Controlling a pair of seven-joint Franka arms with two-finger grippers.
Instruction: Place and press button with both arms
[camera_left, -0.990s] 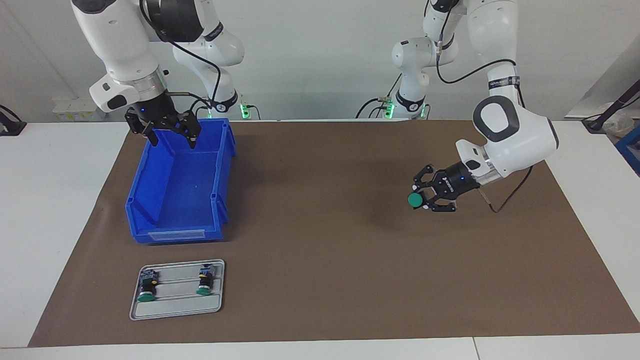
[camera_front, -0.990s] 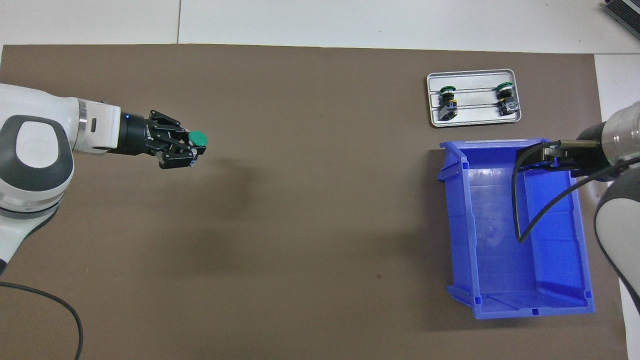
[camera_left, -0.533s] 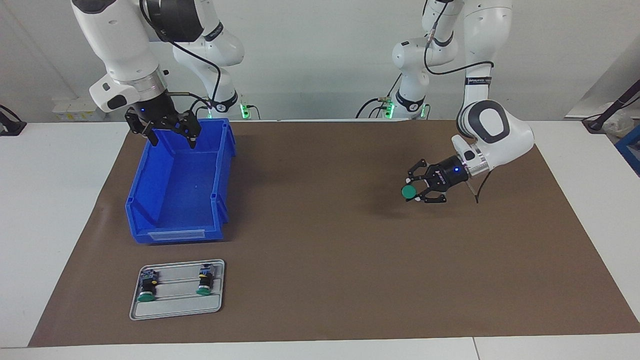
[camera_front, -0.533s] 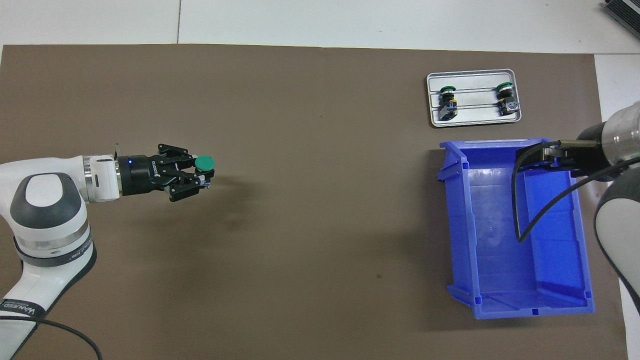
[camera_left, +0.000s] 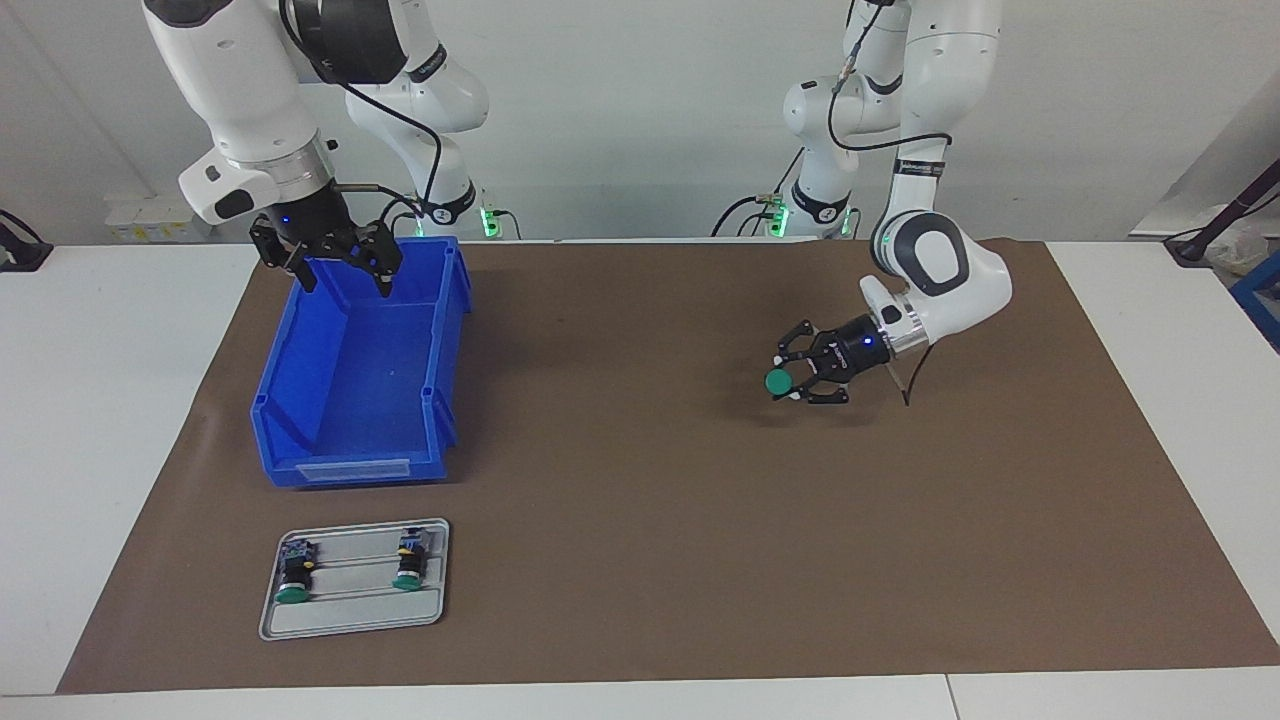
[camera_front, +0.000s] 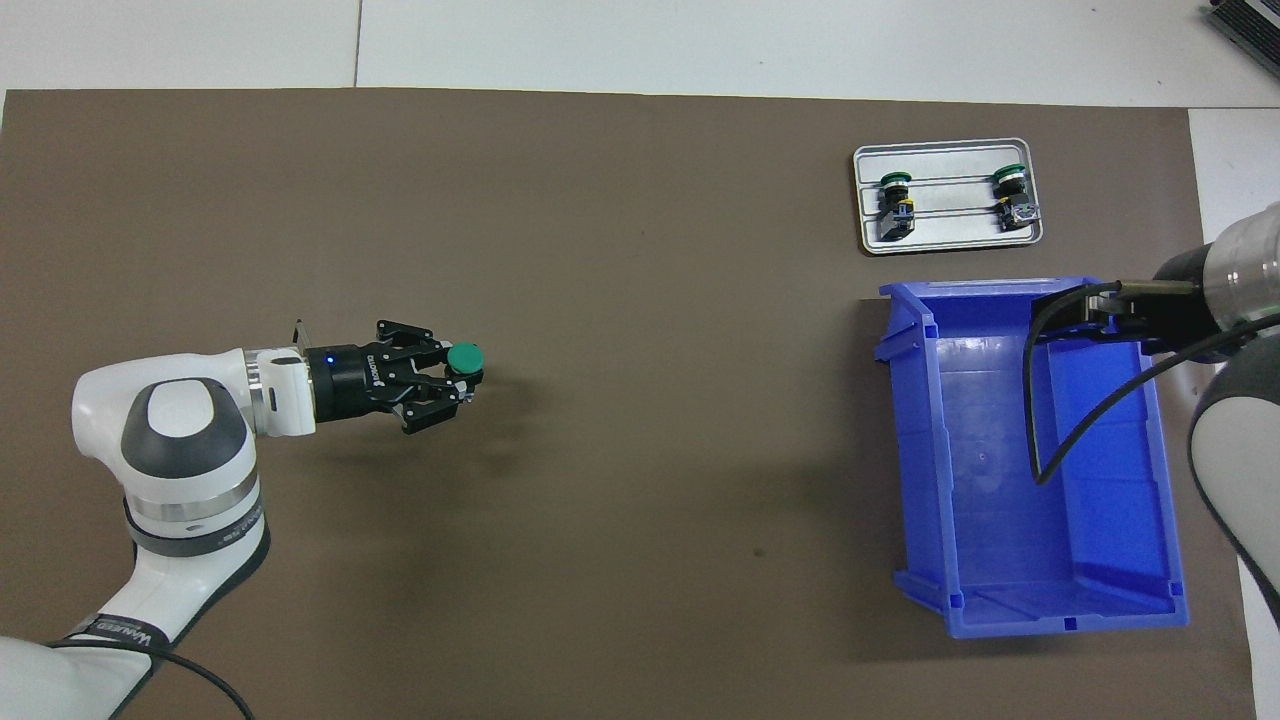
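Your left gripper (camera_left: 787, 384) grips the green-capped button (camera_left: 777, 381) above the brown mat (camera_left: 640, 560); lower it gently, cap up. Your right gripper (camera_left: 342, 268) waits wide open over the blue bin (camera_left: 445, 300).

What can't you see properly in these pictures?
- Overhead view: the right gripper over the blue bin is mostly covered by its own wrist and cable.
- Both views: the held button shows only its green cap; the left gripper hides its body.
- Facing view: the tray buttons' details are too small.
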